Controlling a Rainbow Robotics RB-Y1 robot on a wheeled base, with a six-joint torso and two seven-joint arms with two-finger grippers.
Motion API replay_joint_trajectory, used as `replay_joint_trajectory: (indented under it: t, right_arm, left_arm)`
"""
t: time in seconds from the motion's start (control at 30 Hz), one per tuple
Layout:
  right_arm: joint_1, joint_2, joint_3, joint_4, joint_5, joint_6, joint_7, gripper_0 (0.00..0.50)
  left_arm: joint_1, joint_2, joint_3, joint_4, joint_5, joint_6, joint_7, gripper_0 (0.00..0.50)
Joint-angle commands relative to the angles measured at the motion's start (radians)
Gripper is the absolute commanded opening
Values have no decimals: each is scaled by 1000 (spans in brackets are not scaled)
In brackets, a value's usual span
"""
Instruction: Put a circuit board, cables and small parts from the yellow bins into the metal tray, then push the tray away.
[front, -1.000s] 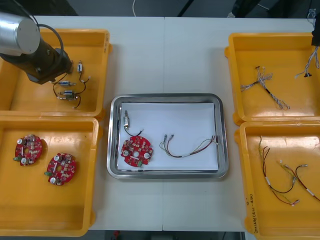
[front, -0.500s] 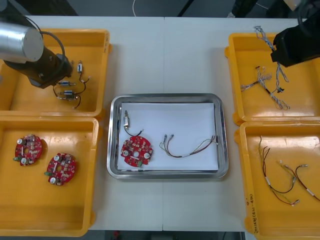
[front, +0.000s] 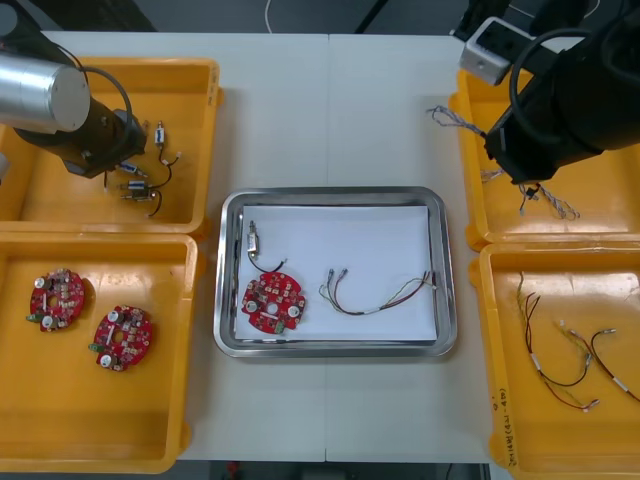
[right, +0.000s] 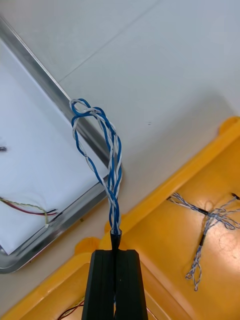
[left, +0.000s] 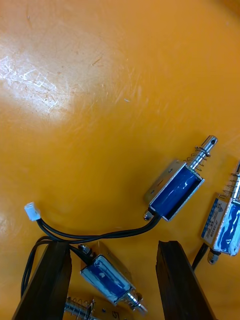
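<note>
My right gripper (right: 114, 252) is shut on a twisted blue and white cable (right: 111, 170) that hangs free over the table, just off the metal tray's far right corner (right: 59, 94). In the front view the right gripper (front: 497, 142) sits at the inner edge of the far right yellow bin (front: 600, 205), and the cable (front: 447, 118) trails off toward the tray side. The tray (front: 335, 193) holds a red circuit board (front: 272, 303), a small metal part (front: 254, 240) and a red and yellow cable (front: 375, 293). My left gripper (left: 112, 250) is open above small metal parts (left: 175, 187) in the far left bin (front: 190, 90).
The near left bin (front: 150, 420) holds two more circuit boards (front: 60, 298). Black and red cables (front: 560, 350) lie in the near right bin. Another twisted cable (right: 205, 220) stays in the far right bin. Bare table lies beyond and in front of the tray.
The right arm has swung in from the far right edge toward the tray, carrying the twisted cable out over the bin's inner edge. The left arm has barely shifted.
</note>
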Motion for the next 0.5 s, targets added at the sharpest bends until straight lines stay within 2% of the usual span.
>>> replay_joint_trajectory:
  t: [0.03, 0.2, 0.5]
  right_arm:
    - [-8, -1, 75, -41, -20, 3, 41, 0]
    - [-27, 42, 136, -44, -10, 3, 56, 0]
    - [-29, 65, 214, -41, 7, 3, 73, 0]
  left_arm:
    - [8, 2, -15, -11, 6, -16, -72, 500]
    - [9, 2, -38, -11, -5, -19, -69, 500]
    - [11, 2, -50, -11, -11, -19, -74, 500]
